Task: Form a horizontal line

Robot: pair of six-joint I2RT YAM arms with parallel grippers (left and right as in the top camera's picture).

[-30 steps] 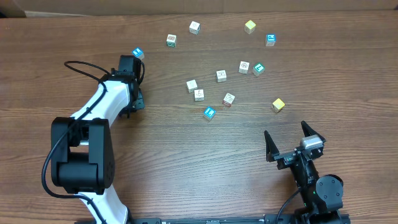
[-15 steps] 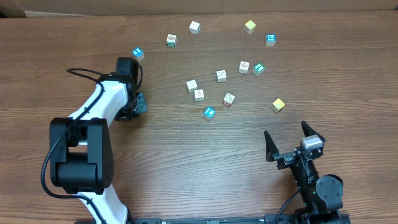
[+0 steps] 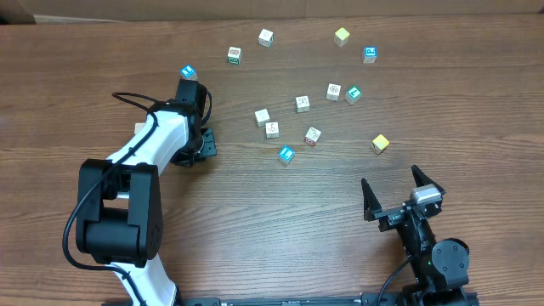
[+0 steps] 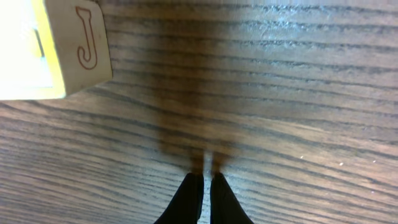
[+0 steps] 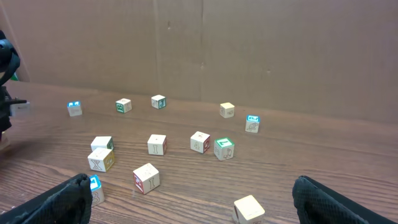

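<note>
- The overhead view alone gives the full layout. Fourteen blocks (image 3: 303,103) lie scattered over the far half of the bench (image 3: 280,229), from left of centre towards the right edge, and they form no row.
- One blue-topped block (image 3: 188,72) lies apart from the rest, towards the far-left corner and just beside the wrist of the left arm (image 3: 157,136). A yellow block (image 3: 380,143) lies nearest the right arm.
- The overhead view does not resolve the state of the left arm's tool. The left wrist view does: the left tool (image 4: 206,179) has its two fingers pressed together, closed on nothing, with the tips low over the wood.
- Only the left wrist view shows a J block (image 4: 62,43), which carries a red letter J and a pale yellow rim. It is apart from the tool. It cannot be matched to any block in the overhead view.
- The right wrist view shows the right tool (image 5: 191,186) spread wide and empty, near the near-right corner. It also shows the side faces of the blocks.
- Compared with one second ago, the left arm has swung towards the bench centre, which brings its tool closer to the cluster. The blocks and the right arm are unchanged.
- The bench surface is dark brown wood with the grain running left to right.
- A cardboard wall (image 5: 249,50) stands along the far edge.
</note>
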